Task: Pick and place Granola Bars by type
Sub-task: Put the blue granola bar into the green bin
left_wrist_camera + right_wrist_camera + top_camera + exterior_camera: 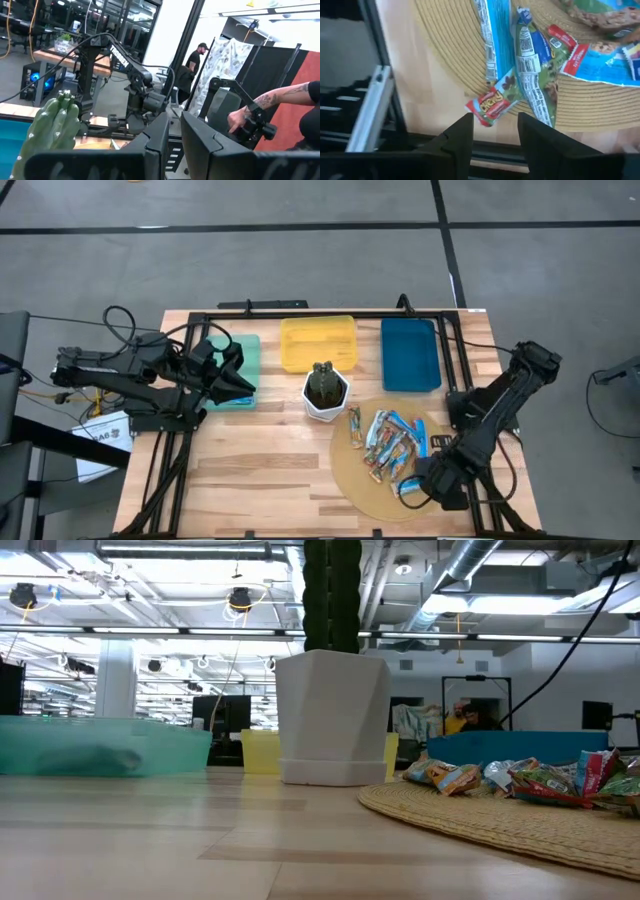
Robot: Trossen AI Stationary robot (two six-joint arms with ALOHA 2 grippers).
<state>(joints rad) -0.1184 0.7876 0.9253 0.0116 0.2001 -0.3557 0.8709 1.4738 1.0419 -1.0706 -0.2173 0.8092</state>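
Right gripper (495, 130) hangs with fingers parted over the woven mat's (365, 485) edge, lining up a red-ended bar (492, 102) from the Granola Bars (392, 442) piled on that mat for sorting.

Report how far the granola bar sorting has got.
Done: what looks like one blue-wrapped bar in the teal bin; the yellow bin and blue bin look empty. In hand: the right claw, fingers apart and empty, hovers over the round woven mat's edge, near a red-ended bar. The left claw waits by the teal bin. Left: the pile of granola bars.
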